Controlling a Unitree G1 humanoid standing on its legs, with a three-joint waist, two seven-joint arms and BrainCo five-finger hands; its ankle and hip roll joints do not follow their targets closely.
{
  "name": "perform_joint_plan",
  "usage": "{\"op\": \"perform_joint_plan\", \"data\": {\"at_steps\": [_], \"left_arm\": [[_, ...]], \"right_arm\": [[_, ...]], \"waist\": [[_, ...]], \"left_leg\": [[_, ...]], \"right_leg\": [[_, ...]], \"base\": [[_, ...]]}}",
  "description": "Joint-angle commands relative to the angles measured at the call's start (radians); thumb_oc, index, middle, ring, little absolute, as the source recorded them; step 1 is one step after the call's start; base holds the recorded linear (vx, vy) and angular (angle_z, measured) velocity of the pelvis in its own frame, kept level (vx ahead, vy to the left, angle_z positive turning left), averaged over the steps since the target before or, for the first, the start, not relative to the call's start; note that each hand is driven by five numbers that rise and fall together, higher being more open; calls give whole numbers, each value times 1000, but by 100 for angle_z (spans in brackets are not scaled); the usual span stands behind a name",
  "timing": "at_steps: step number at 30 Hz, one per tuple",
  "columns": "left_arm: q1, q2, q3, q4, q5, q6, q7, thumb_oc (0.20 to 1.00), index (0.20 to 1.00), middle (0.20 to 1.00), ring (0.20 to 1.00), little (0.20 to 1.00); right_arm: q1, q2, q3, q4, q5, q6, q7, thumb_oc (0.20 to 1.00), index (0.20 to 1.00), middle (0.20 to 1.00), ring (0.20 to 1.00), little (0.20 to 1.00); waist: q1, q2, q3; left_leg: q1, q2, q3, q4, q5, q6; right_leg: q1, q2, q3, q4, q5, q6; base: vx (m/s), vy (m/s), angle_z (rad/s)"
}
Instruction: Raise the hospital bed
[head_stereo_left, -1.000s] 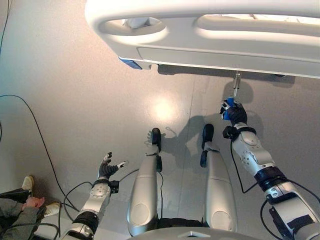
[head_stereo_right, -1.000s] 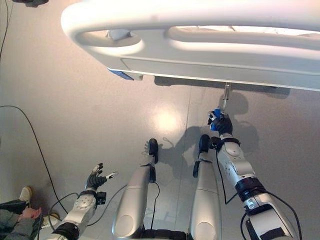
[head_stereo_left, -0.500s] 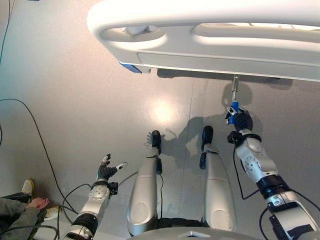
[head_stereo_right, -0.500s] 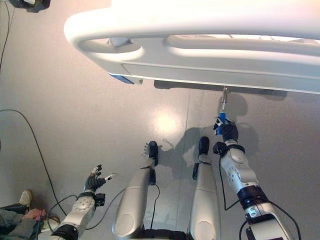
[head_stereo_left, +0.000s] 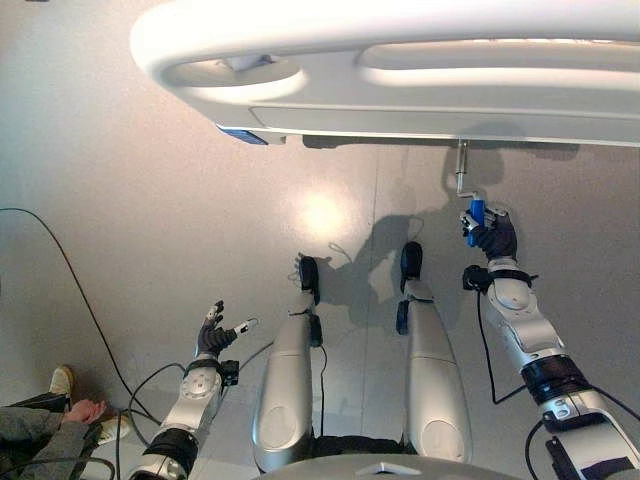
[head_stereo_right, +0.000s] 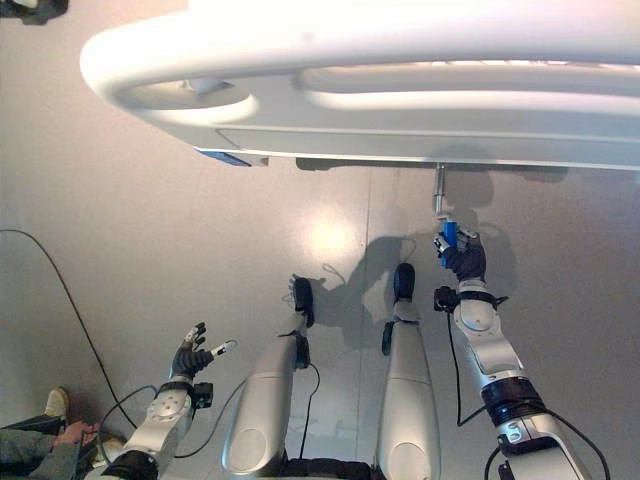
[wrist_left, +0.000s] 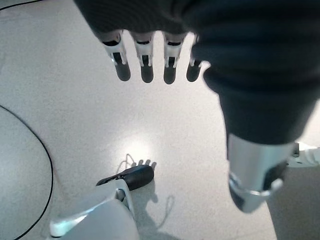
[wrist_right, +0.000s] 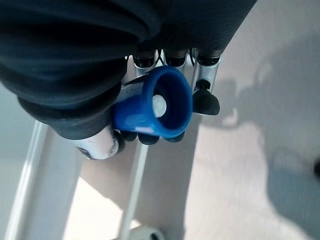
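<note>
The far side of the hospital bed (head_stereo_left: 420, 60) is cut off at the frame edge; its smooth, rounded white footboard with oval cut-outs spans the scene ahead of me. A thin metal crank (head_stereo_left: 461, 170) hangs from beneath the footboard, its shiny shaft in plain view. My right hand (head_stereo_left: 492, 238) has its fingers (wrist_right: 202, 82) curled round the crank's blue handle (wrist_right: 160, 102), a flared plastic grip with a pale centre. My left hand (head_stereo_left: 213, 335) hangs low over the grey floor (head_stereo_left: 150, 220) with fingers (wrist_left: 145, 60) straight and apart, holding nothing. A person's hand (head_stereo_left: 82, 410) and shoe (head_stereo_left: 60, 380) show at the lower left corner, close together.
</note>
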Motion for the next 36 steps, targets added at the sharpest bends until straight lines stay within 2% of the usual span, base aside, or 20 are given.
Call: {"op": "perform_joint_plan", "data": {"at_steps": [1, 5, 13, 20, 26, 30, 33, 36], "left_arm": [[86, 43, 41, -7, 17, -24, 43, 1000, 1000, 1000, 1000, 1000], [94, 46, 35, -36, 10, -27, 60, 1000, 1000, 1000, 1000, 1000], [96, 45, 11, -46, -13, -28, 76, 1000, 1000, 1000, 1000, 1000], [90, 50, -21, -57, -34, -35, 84, 1000, 1000, 1000, 1000, 1000], [74, 43, -51, -63, -56, -39, 97, 1000, 1000, 1000, 1000, 1000], [62, 42, -69, -64, -59, -41, 108, 1000, 1000, 1000, 1000, 1000], [51, 48, -103, -86, -65, -51, 116, 1000, 1000, 1000, 1000, 1000], [51, 51, -122, -104, -68, -52, 109, 1000, 1000, 1000, 1000, 1000]], "right_arm": [[-109, -197, -268, -124, -139, -107, -210, 200, 200, 200, 200, 200], [-133, -211, -269, -68, -198, -60, -272, 200, 200, 200, 200, 200], [-273, -276, -190, 102, -242, 19, -295, 200, 200, 200, 200, 200], [-475, -371, -29, 366, -208, 52, -255, 200, 200, 200, 200, 200], [-601, -396, 96, 544, -180, 62, -219, 200, 200, 200, 200, 200], [-682, -393, 182, 639, -214, 86, -200, 200, 200, 200, 200, 200], [-770, -368, 280, 801, -237, 105, -168, 200, 200, 200, 200, 200], [-792, -360, 311, 882, -242, 104, -149, 200, 200, 200, 200, 200]], "waist": [[-40, -32, -29], [-41, -31, -29], [-33, -27, -29], [-24, -23, -29], [-18, -17, -29], [-13, -9, -29], [3, 11, -29], [14, 25, -29]], "left_leg": [[-51, 16, -46, 71, 54, 16], [-88, 15, -54, 94, 43, 14], [-166, 21, -64, 121, 40, 10], [-239, 24, -71, 140, 44, 1], [-295, 19, -76, 164, 42, -4], [-321, 17, -75, 178, 38, -4], [-375, 13, -83, 207, 34, -3], [-396, 8, -88, 218, 31, -3]], "right_leg": [[-2, 50, -1, 103, -49, 46], [-37, 51, -3, 133, -65, 40], [-122, 57, -6, 179, -76, 29], [-200, 58, -11, 212, -80, 23], [-259, 53, -16, 243, -81, 19], [-287, 51, -16, 258, -80, 18], [-334, 44, -18, 283, -88, 16], [-354, 39, -23, 294, -90, 17]], "base": [[0, 0, 0], [12, -43, 1], [7, -37, 3], [5, -14, 0], [8, -9, 2], [9, 10, 3], [9, -2, 3], [9, 5, 3]]}}
